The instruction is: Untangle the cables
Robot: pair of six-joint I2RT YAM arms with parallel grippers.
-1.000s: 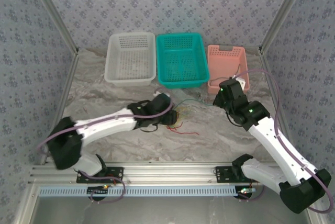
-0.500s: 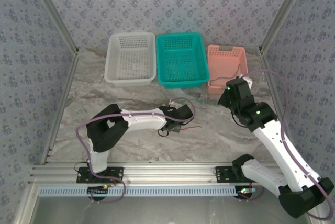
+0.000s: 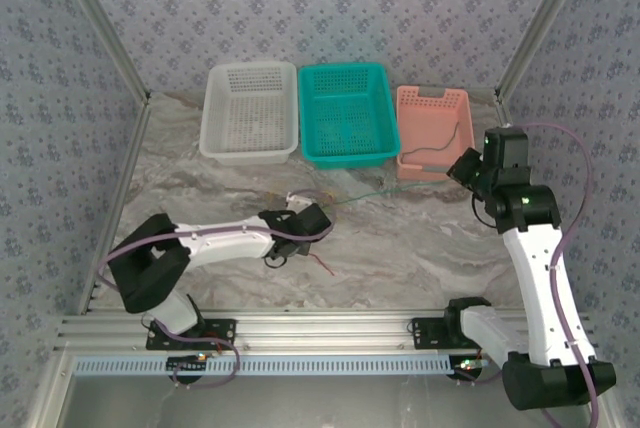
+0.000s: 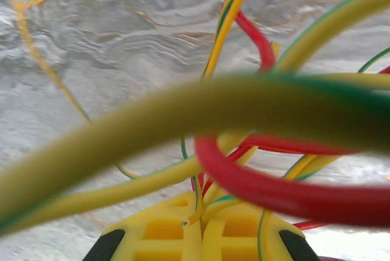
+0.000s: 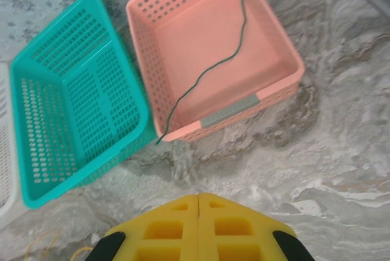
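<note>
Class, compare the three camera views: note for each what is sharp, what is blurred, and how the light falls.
Left wrist: the cables crossing close to the lens are smeared into thick, out-of-focus bands, the marble table behind clearer. Right wrist: crisp, the holes of the pink basket and the green cable well defined. Top external: even, diffuse light, only faint shadows under the arms.

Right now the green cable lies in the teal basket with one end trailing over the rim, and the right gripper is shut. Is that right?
Not the teal one. The green cable lies in the pink basket, one end trailing over its rim, as the right wrist view shows. The right gripper is shut, as you said.
</note>
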